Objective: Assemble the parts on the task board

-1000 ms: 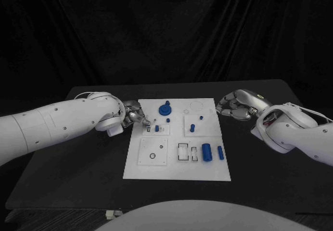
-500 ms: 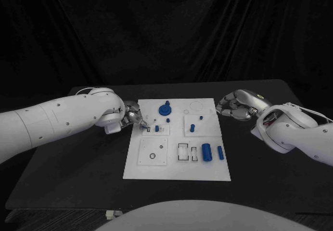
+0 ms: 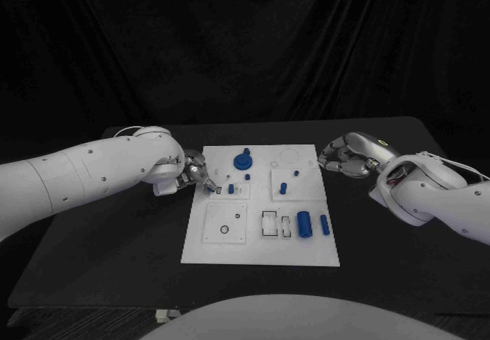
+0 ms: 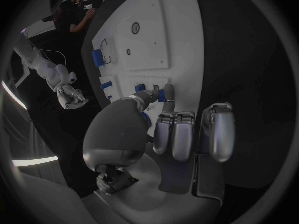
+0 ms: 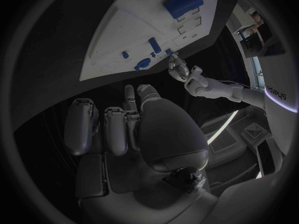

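The white task board (image 3: 260, 248) lies mid-table. My left hand (image 3: 194, 173) is at its left edge, and in the left wrist view the thumb and a fingertip pinch a small blue part (image 4: 161, 95) just over the board (image 4: 149, 40). On the board are a blue round knob (image 3: 243, 161), small blue pegs (image 3: 283, 188), a thick blue cylinder (image 3: 303, 224) and a slimmer one (image 3: 325, 224). My right hand (image 3: 347, 157) hovers off the board's far right corner, fingers curled in with nothing in them. The right wrist view shows that hand (image 5: 137, 124), the board (image 5: 124, 30) and the thick cylinder (image 5: 184, 2).
The black table (image 3: 122, 241) runs wide on both sides of the board. Empty outlined slots (image 3: 268, 223) and a square plate with a round hole (image 3: 224, 225) sit on the board's near half.
My left arm has swung slightly closer to the board, and its fingertips have shifted a little along the left edge. The right hand has stayed put.
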Tool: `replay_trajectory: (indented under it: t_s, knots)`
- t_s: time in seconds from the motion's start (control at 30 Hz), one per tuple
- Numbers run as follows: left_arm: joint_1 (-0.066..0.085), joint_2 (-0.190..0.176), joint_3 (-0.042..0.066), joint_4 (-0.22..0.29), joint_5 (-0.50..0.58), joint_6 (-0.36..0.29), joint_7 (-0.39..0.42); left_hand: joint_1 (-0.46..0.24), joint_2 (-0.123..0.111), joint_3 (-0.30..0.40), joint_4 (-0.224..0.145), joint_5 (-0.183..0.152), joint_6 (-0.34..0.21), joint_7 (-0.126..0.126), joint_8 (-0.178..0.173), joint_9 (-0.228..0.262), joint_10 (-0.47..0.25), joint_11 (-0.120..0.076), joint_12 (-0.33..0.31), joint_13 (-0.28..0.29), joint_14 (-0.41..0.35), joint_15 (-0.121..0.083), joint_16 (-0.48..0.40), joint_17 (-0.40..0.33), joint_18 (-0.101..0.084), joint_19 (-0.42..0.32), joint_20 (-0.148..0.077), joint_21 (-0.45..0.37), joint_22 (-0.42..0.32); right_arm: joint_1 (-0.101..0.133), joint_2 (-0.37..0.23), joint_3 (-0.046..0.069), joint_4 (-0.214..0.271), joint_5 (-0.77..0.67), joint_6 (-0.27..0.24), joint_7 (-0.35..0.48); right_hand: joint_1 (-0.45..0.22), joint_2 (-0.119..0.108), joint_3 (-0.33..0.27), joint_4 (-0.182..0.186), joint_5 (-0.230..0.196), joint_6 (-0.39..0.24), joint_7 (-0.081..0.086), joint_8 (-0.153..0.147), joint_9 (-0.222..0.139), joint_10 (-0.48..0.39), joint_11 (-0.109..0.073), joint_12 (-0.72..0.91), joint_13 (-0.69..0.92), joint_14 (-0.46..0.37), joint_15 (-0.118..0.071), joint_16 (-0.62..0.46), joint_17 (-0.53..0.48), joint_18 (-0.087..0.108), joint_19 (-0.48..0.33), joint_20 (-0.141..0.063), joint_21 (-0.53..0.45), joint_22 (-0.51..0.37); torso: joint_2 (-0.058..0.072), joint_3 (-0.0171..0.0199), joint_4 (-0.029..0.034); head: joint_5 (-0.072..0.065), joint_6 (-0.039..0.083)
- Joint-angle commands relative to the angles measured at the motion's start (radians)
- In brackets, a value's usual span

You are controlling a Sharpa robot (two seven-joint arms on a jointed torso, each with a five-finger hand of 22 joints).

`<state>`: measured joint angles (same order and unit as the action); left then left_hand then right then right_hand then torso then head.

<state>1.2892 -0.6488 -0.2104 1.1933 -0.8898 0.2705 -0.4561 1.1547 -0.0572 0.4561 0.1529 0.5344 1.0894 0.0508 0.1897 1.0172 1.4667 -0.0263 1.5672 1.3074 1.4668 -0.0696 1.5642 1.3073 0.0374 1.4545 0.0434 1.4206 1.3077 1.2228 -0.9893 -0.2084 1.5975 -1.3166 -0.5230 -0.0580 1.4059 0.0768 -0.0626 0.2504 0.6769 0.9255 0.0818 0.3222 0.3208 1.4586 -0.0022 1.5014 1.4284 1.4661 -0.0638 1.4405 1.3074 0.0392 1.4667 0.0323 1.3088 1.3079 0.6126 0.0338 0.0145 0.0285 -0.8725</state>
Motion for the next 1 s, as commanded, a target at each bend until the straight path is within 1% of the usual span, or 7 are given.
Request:
replay_trajectory:
  t_s: [0.03,0.23,0.47,0.63,1.0]
  knots:
    - [0.0,0.005,-0.001,-0.001,0.002,0.0,0.026,-0.002,-0.011,0.126,-0.116,-0.004,-0.004,-0.007,0.006,0.001,0.104,0.004,0.004,0.263,0.104,0.005,0.007,0.263,0.006,-0.004,0.005,-0.008,0.206,-0.003,0.0,0.001,0.0,-0.002,0.004,-0.018,0.011,0.002,0.007,0.001,0.004,0.005,-0.002,-0.005,-0.001,0.035,0.001,-0.006,-0.008,0.057,-0.005,-0.004,0.001,0.019,0.011,0.008,-0.004,0.186,-0.001,0.0002,-0.0006,-0.001,0.0]
    - [0.0,0.006,-0.001,-0.001,0.002,-0.013,0.04,-0.006,-0.01,0.129,-0.117,-0.009,-0.004,-0.006,0.006,0.002,0.104,0.004,0.004,0.263,0.104,0.005,0.007,0.263,0.006,-0.003,0.005,-0.007,0.206,-0.004,0.0,0.001,-0.001,-0.002,0.005,-0.018,0.011,0.002,0.007,0.001,0.004,0.005,-0.002,-0.005,-0.001,0.035,0.001,-0.006,-0.008,0.057,-0.005,-0.004,0.001,0.019,0.011,0.008,-0.004,0.186,-0.001,0.0008,-0.0008,-0.001,0.0]
    - [0.0,0.008,-0.001,-0.002,0.002,-0.018,0.046,-0.007,-0.009,0.131,-0.117,-0.012,-0.004,-0.007,0.007,0.003,0.104,0.004,0.004,0.263,0.104,0.005,0.007,0.263,0.006,-0.003,0.006,-0.007,0.206,-0.005,0.001,0.001,-0.003,-0.002,0.005,-0.018,0.011,0.002,0.007,0.001,0.004,0.005,-0.002,-0.005,-0.001,0.035,0.001,-0.006,-0.008,0.057,-0.005,-0.004,0.001,0.019,0.011,0.008,-0.004,0.186,0.0,0.0005,-0.0002,-0.002,0.0]
    - [0.0,0.013,-0.001,-0.008,0.002,-0.014,0.044,-0.008,-0.006,0.135,-0.118,-0.013,-0.004,-0.007,0.007,0.003,0.104,0.004,0.004,0.263,0.104,0.005,0.007,0.263,0.006,-0.004,0.006,-0.007,0.206,-0.006,0.003,0.001,-0.003,-0.002,0.006,-0.018,0.012,0.002,0.009,0.0,0.004,0.004,-0.002,-0.006,-0.001,0.035,0.001,-0.006,-0.008,0.057,-0.005,-0.004,0.001,0.019,0.011,0.008,-0.004,0.186,0.0,0.0006,-0.0001,0.001,0.0]
    - [0.0,0.029,-0.001,-0.032,0.002,0.005,0.032,-0.008,-0.005,0.137,-0.118,-0.014,-0.005,-0.006,0.006,0.003,0.104,0.004,0.004,0.263,0.104,0.006,0.007,0.263,0.006,-0.005,0.006,-0.009,0.205,-0.007,0.003,0.001,-0.003,-0.002,0.008,-0.018,0.012,0.002,0.009,0.0,0.004,0.004,-0.002,-0.006,-0.001,0.035,0.001,-0.006,-0.008,0.057,-0.005,-0.004,0.001,0.019,0.011,0.008,-0.004,0.186,-0.001,0.0004,-0.0003,0.001,0.0]
